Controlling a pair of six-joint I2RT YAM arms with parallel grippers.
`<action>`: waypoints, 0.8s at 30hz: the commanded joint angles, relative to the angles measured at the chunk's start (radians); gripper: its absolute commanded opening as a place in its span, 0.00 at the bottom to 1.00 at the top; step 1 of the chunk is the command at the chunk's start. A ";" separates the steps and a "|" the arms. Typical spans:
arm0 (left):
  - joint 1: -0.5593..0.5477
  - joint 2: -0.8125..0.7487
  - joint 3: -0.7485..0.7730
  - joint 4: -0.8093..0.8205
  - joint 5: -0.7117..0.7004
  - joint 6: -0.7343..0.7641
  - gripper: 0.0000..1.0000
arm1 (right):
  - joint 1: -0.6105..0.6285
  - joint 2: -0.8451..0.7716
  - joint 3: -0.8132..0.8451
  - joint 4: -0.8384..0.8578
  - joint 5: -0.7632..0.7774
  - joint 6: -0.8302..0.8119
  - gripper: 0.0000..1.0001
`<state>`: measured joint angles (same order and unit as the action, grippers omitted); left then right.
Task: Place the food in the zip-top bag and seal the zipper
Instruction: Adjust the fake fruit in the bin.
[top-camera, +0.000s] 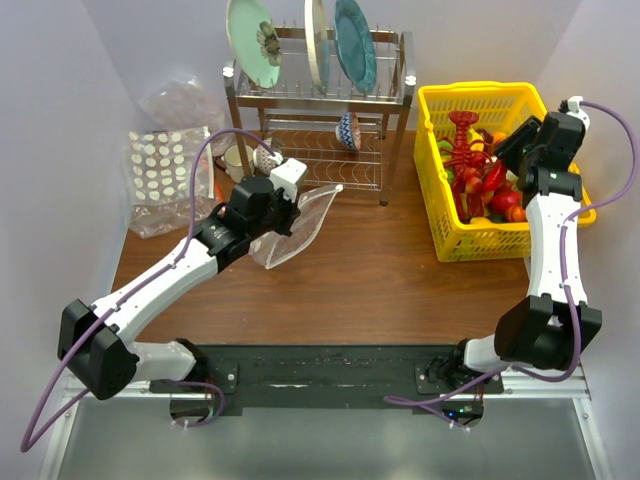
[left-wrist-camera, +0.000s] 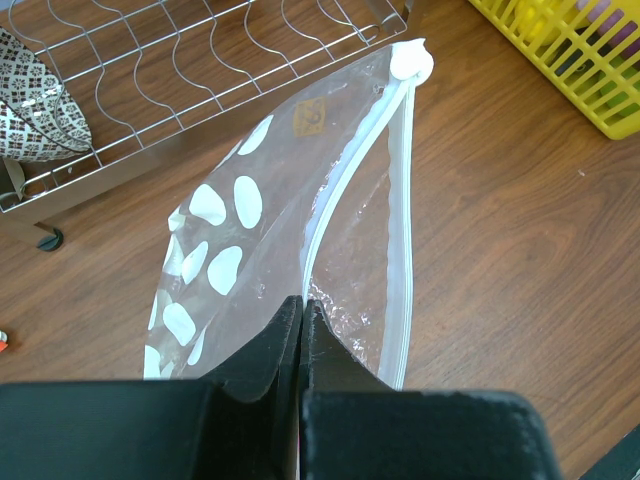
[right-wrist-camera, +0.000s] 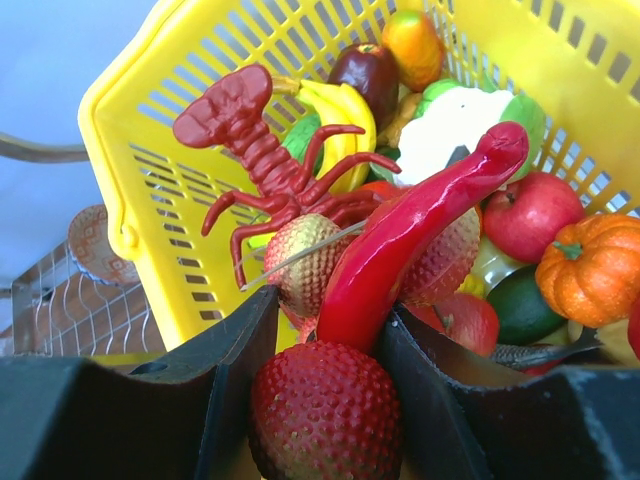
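Pale walls on three sides; brown wood-grain worktop (top-camera: 380, 290). Left of the dish rack (top-camera: 320, 150), a clear white-dotted pack (top-camera: 160, 170) is noted. Just in front of the rack, the zip-top bag (left-wrist-camera: 360, 240) is held, mouth parted, rim pinched in the closed left hand (left-wrist-camera: 303, 305). Right of the rack, inside the yellow basket (top-camera: 440, 110) of food (right-wrist-camera: 590, 270), the right hand (right-wrist-camera: 333, 308) is clamped on a red bumpy fruit (right-wrist-camera: 320, 420).

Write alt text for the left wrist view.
Left gripper shut on the rim of an open clear bag, wooden table beneath. A wire rack stands behind at upper left, a yellow basket at upper right.
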<state>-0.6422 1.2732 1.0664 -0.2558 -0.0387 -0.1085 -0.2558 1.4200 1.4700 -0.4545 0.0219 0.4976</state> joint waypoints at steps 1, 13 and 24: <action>-0.004 -0.014 -0.003 0.032 -0.013 0.021 0.00 | 0.001 0.011 0.049 0.014 -0.062 -0.014 0.02; -0.004 -0.008 -0.003 0.030 -0.012 0.021 0.00 | 0.001 -0.027 -0.002 0.028 -0.054 -0.010 0.02; -0.004 -0.003 -0.003 0.030 -0.010 0.021 0.00 | 0.001 -0.042 -0.039 0.043 -0.051 -0.007 0.12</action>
<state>-0.6422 1.2736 1.0664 -0.2554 -0.0414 -0.1081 -0.2558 1.4292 1.4483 -0.4599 -0.0181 0.4946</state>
